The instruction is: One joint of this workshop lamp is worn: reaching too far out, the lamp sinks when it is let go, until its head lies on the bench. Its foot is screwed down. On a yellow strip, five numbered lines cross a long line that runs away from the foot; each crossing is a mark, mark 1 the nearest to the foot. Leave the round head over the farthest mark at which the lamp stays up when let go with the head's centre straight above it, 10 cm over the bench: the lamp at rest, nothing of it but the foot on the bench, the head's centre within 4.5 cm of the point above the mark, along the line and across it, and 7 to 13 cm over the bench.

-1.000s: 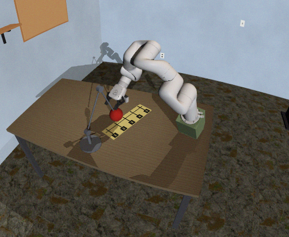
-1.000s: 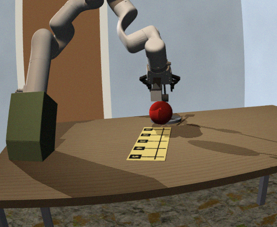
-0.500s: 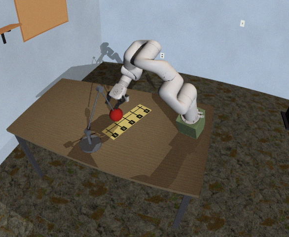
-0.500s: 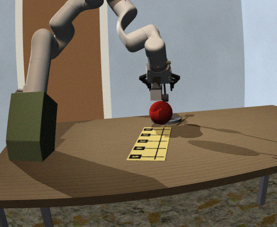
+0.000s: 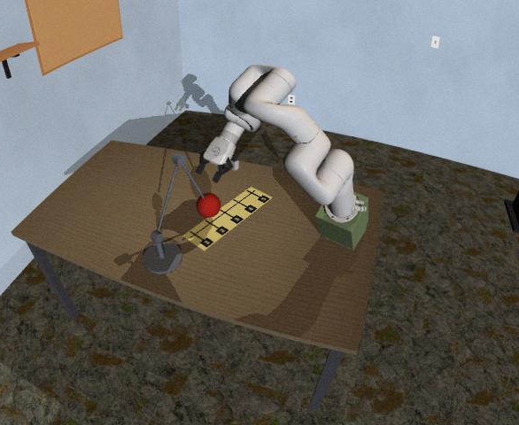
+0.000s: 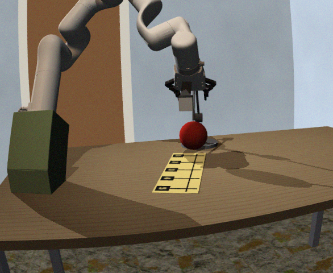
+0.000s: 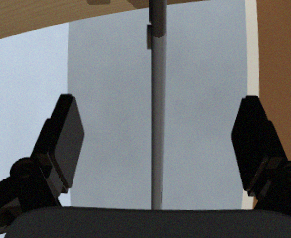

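Observation:
The lamp has a round grey foot (image 5: 161,258) on the bench, two thin grey rods meeting at an elbow joint (image 5: 179,159), and a round red head (image 5: 208,204). The head hangs clear of the bench over the near end of the yellow strip (image 5: 228,217); it also shows in the exterior view (image 6: 193,135). My gripper (image 5: 215,173) is open and empty, above and behind the head. In the exterior view my gripper (image 6: 190,92) stands above the head. In the wrist view the fingers stand wide on either side of the lamp's rod (image 7: 159,113) without touching it.
The arm's green base block (image 5: 342,224) stands at the bench's right side. The yellow strip (image 6: 180,172) carries five numbered lines across a long line. The bench's front edge is curved.

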You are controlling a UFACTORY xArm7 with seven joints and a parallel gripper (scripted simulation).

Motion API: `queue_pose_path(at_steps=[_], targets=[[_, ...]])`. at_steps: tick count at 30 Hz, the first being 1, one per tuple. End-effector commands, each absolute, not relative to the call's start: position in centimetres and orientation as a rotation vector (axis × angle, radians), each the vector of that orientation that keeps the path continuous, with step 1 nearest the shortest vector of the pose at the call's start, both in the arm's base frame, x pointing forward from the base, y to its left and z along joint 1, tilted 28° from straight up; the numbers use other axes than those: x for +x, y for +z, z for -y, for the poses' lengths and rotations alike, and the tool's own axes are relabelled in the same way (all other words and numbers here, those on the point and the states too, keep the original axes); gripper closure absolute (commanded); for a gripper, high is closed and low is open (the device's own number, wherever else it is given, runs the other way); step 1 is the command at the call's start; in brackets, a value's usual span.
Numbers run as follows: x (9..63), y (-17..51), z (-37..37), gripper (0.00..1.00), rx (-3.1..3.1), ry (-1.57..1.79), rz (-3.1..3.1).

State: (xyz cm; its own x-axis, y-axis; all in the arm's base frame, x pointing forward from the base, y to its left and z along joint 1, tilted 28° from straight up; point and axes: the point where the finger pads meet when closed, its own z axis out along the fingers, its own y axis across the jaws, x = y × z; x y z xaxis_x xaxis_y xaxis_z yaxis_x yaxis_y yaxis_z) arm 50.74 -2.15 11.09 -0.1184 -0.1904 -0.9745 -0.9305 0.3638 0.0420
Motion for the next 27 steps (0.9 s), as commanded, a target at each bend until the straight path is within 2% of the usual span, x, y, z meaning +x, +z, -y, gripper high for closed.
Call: queue_pose_path(at_steps=[1, 12, 27], targets=[[50.2, 11.6, 3.8, 0.0, -1.037, 0.877, -1.572], [48.8, 12.5, 7.4, 0.0, -1.037, 0.876, -1.573], [49.1, 12.3, 6.8, 0.0, -1.036, 0.876, -1.574]])
